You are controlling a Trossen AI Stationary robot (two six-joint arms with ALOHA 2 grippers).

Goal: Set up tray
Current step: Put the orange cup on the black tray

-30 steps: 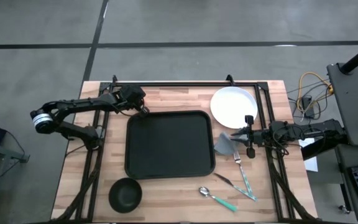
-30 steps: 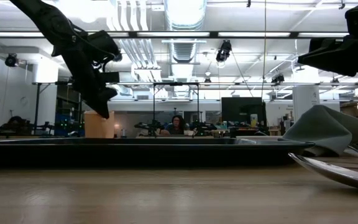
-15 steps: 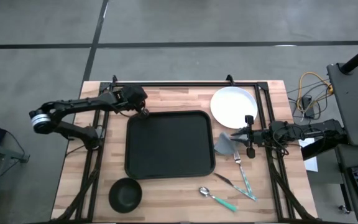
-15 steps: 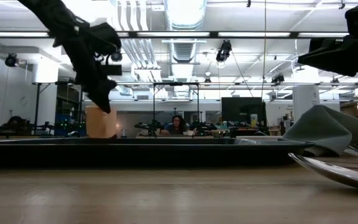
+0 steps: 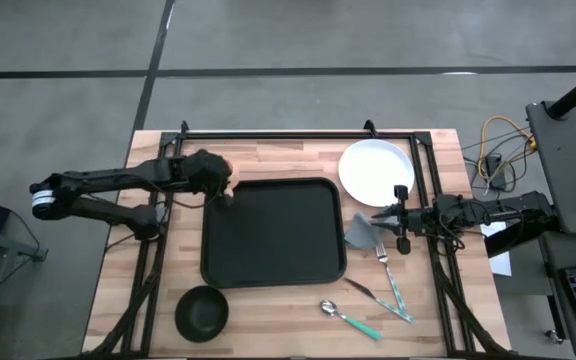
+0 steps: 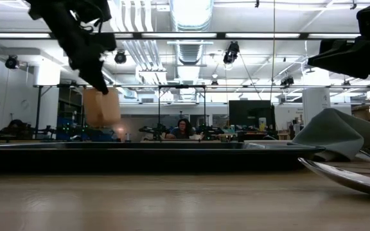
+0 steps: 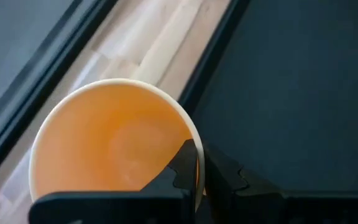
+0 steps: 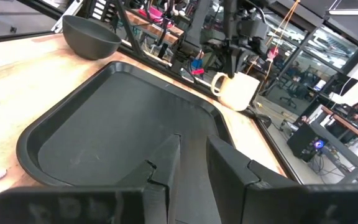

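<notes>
Cup (image 7: 114, 146) now lifted, pinched in left gripper (image 7: 199, 163), beside flat black rimmed tray (image 5: 272, 232).

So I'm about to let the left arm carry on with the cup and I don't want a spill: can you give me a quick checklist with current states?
1. Left gripper pinching cup rim: ok.
2. Cup lifted off the table, low view: ok.
3. Cup upright: not ok, tilted.
4. Tray interior bare for a set-down: ok.
5. Right gripper away from the cup, beside the napkin: ok.
6. Cup empty: ok, left wrist view shows nothing inside.
</notes>
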